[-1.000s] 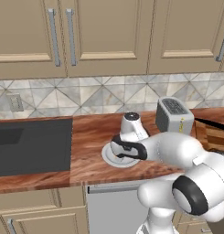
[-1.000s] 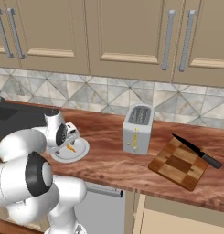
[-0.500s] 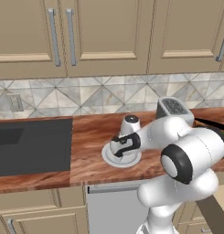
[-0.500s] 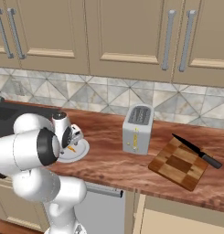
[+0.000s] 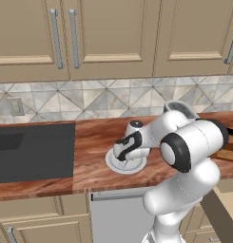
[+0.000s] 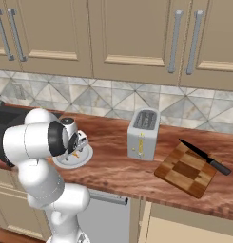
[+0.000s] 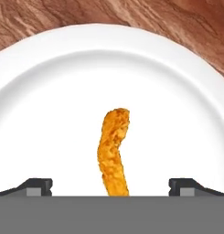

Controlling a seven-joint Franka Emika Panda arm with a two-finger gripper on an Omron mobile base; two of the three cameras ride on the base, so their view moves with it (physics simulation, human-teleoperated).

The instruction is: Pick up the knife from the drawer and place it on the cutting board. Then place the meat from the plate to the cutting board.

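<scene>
Claw (image 7: 111,185): released, with the two finger tips spread wide at the 7 and 5 o'clock corners of the hand view; nothing is held. In the left base view the claw (image 5: 126,153) hangs directly above the plate.
Meat (image 7: 113,151): orange, slightly curved strip lying on the plate, between the two finger tips and touching neither. Its long axis runs from 6 o'clock toward 12 o'clock in the hand view. In the right base view it is a small orange spot (image 6: 76,154) beside the arm.
Plate (image 7: 49,91): round, white, raised rim; rests on the desk. In the left base view the plate (image 5: 113,163) sits at 3 o'clock of the sink.
Knife (image 6: 204,157): all black; lies diagonally across the far edge of the cutting board, handle overhanging the board toward 4 o'clock.
Cutting board (image 6: 185,170): checkered wood, flat on the desk, at 4 o'clock of the toaster and well apart from the plate.
Toaster (image 6: 142,134): upright on the desk, between plate and cutting board.
Sink (image 5: 32,151): dark basin set into the desk.
Desk (image 6: 118,166): reddish-brown wood surface.
</scene>
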